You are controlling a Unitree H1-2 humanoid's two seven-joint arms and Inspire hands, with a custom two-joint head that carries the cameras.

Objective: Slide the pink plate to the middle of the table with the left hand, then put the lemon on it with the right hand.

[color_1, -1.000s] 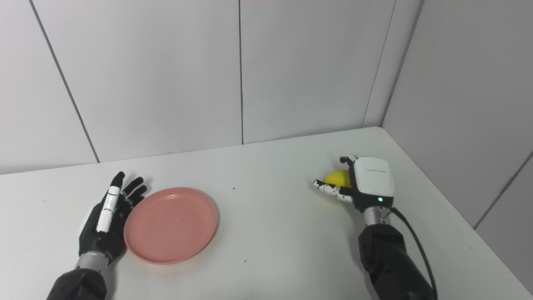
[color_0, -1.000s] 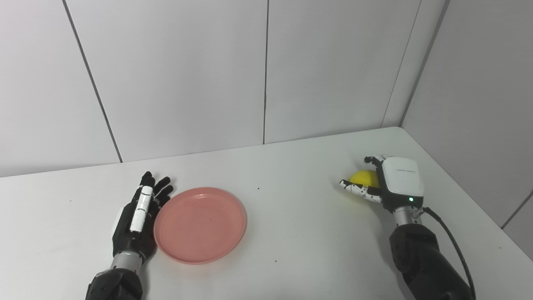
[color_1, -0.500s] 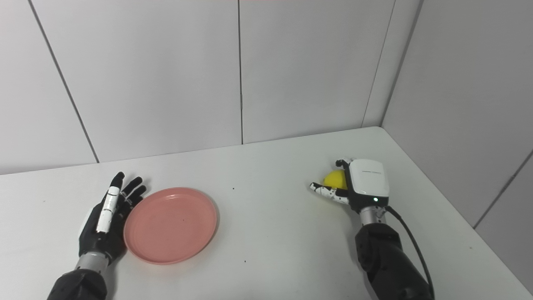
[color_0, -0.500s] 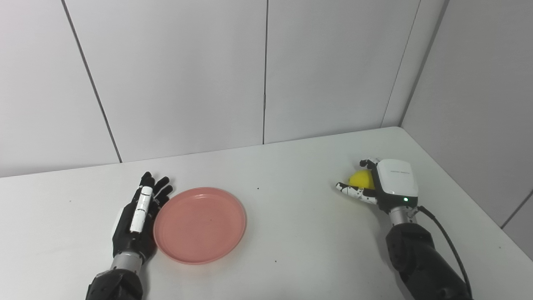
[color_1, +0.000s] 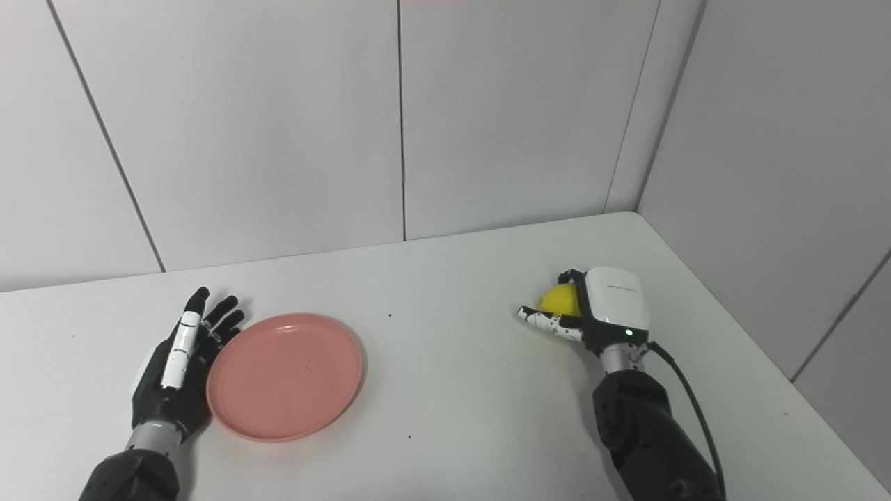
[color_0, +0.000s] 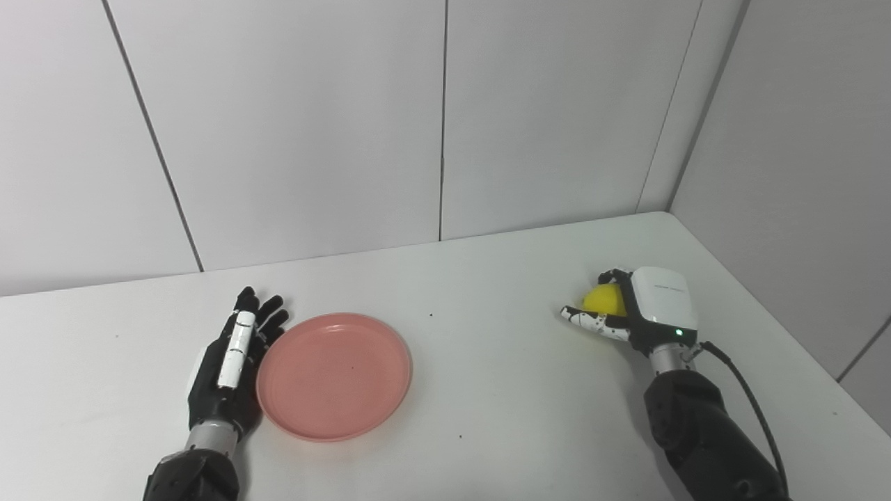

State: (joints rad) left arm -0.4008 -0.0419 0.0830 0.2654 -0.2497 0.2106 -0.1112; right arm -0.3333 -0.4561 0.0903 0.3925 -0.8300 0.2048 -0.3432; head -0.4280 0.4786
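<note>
Right hand (color_0: 637,313), fingers curled around the lemon (color_0: 603,299), has drawn slightly toward the robot over the last second and the fruit still rests at the right side of the surface (color_0: 501,390), not lifted. Left hand (color_0: 230,365), fingers spread and flat, remains unmoved against the left rim of the pink plate (color_0: 334,376), which lies left of centre. Judged from this, the grasp is still closing and the plate has yet to be slid to the middle.
</note>
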